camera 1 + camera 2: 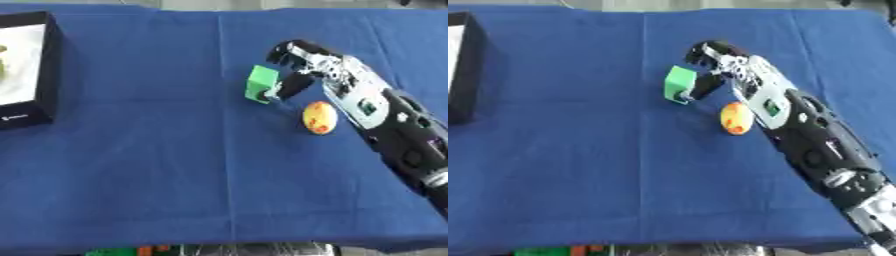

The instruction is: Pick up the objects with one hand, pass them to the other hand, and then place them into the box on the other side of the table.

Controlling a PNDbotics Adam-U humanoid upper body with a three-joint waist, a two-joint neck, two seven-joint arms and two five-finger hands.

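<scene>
Right hand at upper right of centre, fingers open beside the green block on the blue table. Yellow-orange ball waits just beside it. Handover and the black box at far left remain.

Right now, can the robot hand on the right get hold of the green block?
Probably yes. The right robot hand is already at the green block, its fingers open at the block's side. Nothing stands between them; the yellow ball lies beside the arm, out of the way.
</scene>
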